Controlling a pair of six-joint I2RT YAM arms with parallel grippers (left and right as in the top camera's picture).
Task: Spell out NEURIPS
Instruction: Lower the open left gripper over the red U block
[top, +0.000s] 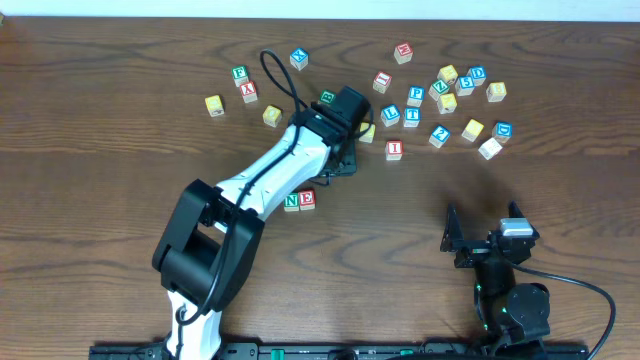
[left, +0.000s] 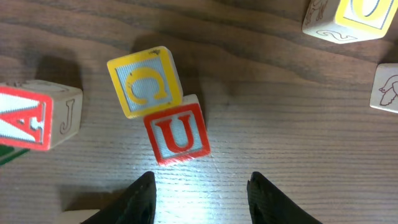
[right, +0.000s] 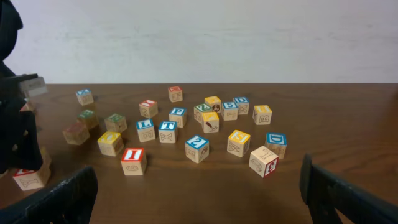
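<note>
N cube and E cube sit side by side near centre, two of seven placed; left gripper, jaws apart and empty, hangs just short of red U cube touching yellow C cube; right gripper gapes empty, near right.

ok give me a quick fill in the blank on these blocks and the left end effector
1. In the overhead view, the green N sits right beside the red ___.
2. The red U touches a cube with a ___ face.
3. The left end effector faces the U with its jaws ___, holding nothing.
Missing words: E; yellow; open.
</note>
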